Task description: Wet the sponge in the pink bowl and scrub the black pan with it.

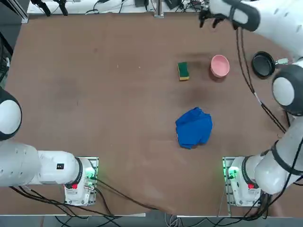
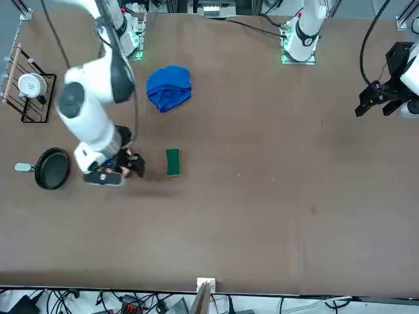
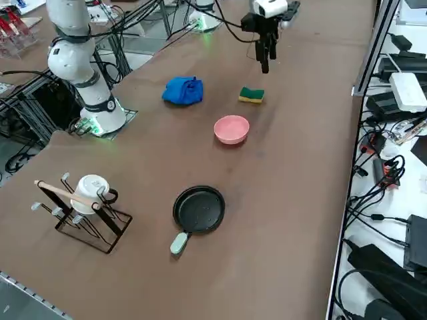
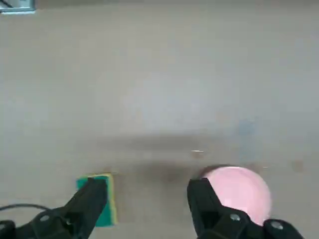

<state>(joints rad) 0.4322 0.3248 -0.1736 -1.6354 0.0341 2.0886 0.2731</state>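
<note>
Spanning every view, the brown worktop (image 3: 280, 220) carries a blue cloth (image 3: 183, 91), pan (image 3: 199, 209), bowl (image 3: 231, 129) and sponge (image 3: 251, 95). Only the front and side views show a mug rack (image 3: 83, 210). The gripper (image 4: 147, 201) hangs spread, empty, above sponge and bowl.

green-and-yellow sponge (image 1: 183, 71), pale pink bowl (image 1: 220, 65), black pan (image 1: 263, 64), blue cloth (image 1: 193, 127)

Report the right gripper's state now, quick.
Right gripper: open, holding nothing, raised over the table between the sponge and the pink bowl.
</note>
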